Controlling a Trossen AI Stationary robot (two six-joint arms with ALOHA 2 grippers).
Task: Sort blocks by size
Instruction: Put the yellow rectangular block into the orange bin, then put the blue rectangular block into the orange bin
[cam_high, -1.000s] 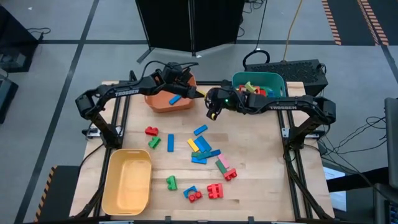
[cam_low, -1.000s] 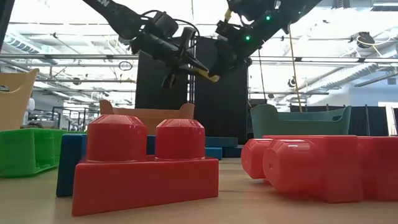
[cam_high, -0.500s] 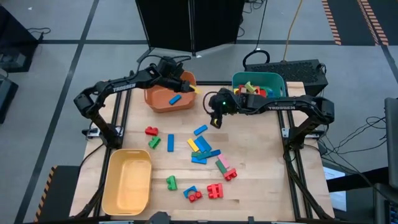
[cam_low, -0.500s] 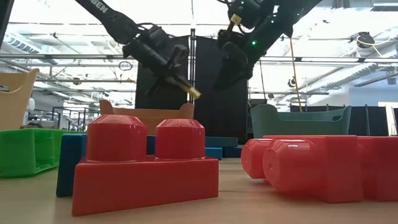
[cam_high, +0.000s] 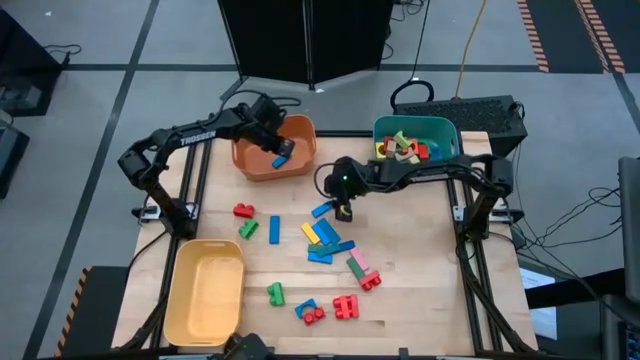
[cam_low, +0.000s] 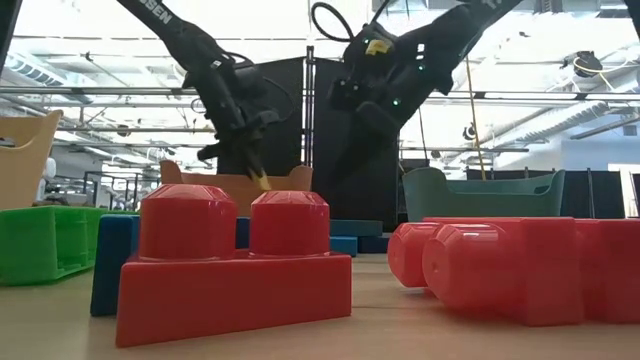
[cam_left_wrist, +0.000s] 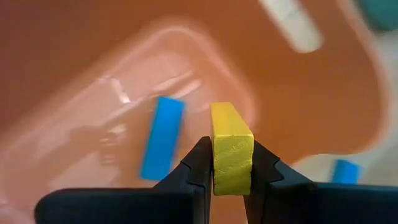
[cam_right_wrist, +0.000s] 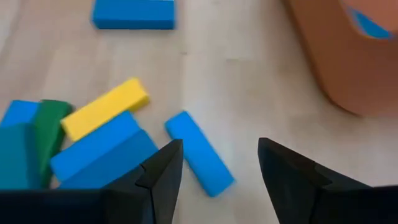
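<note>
Since a moment ago, the left arm has swung its yellow block (cam_left_wrist: 231, 148) from beside the orange bin's edge to a spot right over the inside of the orange bin (cam_high: 262, 166). The right arm has come away from beside the left gripper and down toward the loose blocks on the tabletop (cam_high: 420, 260).

The left gripper (cam_left_wrist: 230, 163) has its 2 fingers (cam_left_wrist: 198, 163) squeezed on the yellow block. The block sticks straight out past the fingertips, and its long side runs the same way the fingers point. Below it, inside the bin, lies 1 blue bar (cam_left_wrist: 162, 137). So the bin floor is straight ahead of the fingers, and I think the block only needs letting go to land there.

The right gripper (cam_right_wrist: 214, 163) has its fingers spread apart, with nothing between them. A blue block (cam_right_wrist: 199, 153) lies on the wood right between the fingertips and a little ahead of them. Its long side runs slantwise across the gap, not straight across it. I think the wrist may need a small turn so the fingers close on the 2 long flat sides.

Next to that block, off to 1 side of the fingers, sit a yellow bar (cam_right_wrist: 105, 107) and more blue ones, close together. Another blue bar (cam_right_wrist: 133, 14) lies farther ahead.

The right arm is the nearer one to the loose pile; the left arm is busy at its bin.
</note>
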